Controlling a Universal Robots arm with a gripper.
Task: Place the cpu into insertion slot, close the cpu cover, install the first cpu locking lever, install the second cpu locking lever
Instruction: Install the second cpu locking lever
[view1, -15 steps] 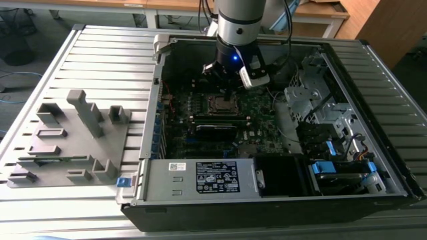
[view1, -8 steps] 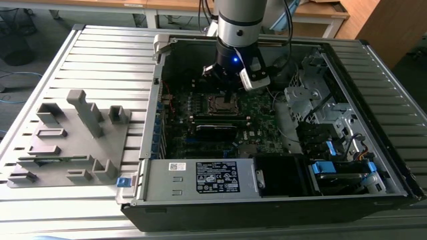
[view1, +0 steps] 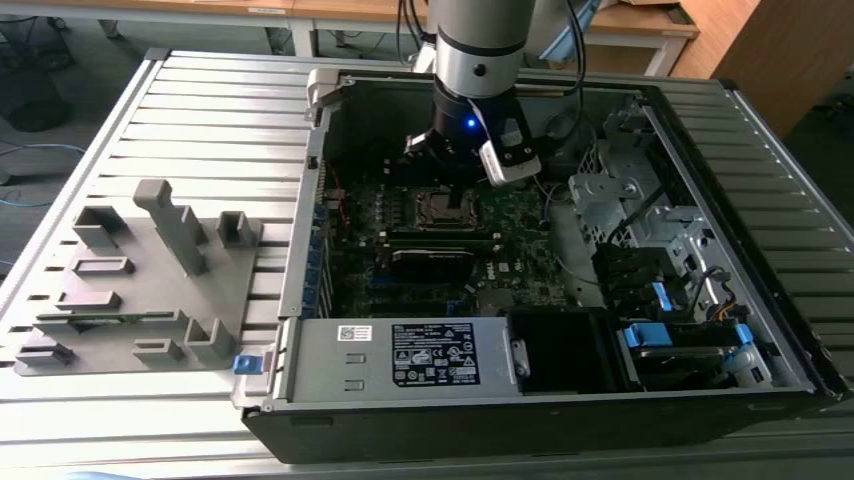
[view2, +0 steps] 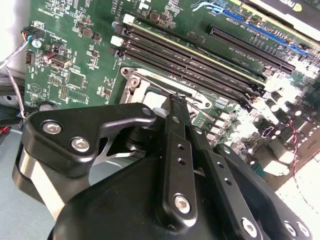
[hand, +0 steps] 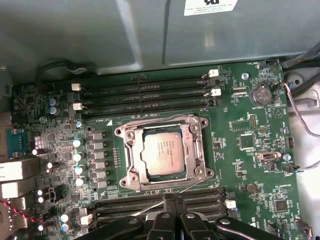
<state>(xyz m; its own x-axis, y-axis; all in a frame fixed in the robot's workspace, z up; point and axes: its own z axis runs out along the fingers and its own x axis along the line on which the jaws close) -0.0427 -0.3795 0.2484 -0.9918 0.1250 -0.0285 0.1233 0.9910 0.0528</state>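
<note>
The cpu (hand: 164, 152), a silver-grey square, lies flat in the insertion slot (view1: 447, 208) on the green motherboard. The cpu cover (hand: 131, 156), a silvery frame, lies down around the chip. One thin wire lever (hand: 150, 120) runs along the socket's side nearest the memory slots. A second wire lever (hand: 192, 184) slants away from the opposite side towards my fingertips. My gripper (hand: 172, 201) hovers just off that side with its black fingers (view2: 176, 130) together, its tip (view2: 175, 100) at the socket's edge (view2: 142, 90). In the exterior view the gripper (view1: 454, 178) hangs over the socket.
Long black memory slots (hand: 145, 92) flank the socket on two sides. A black card (view1: 434, 262) and the grey power supply (view1: 400, 355) sit nearer the case front, and a metal drive cage (view1: 627, 200) is at the exterior view's right. A grey fixture block (view1: 147, 280) stands outside the case.
</note>
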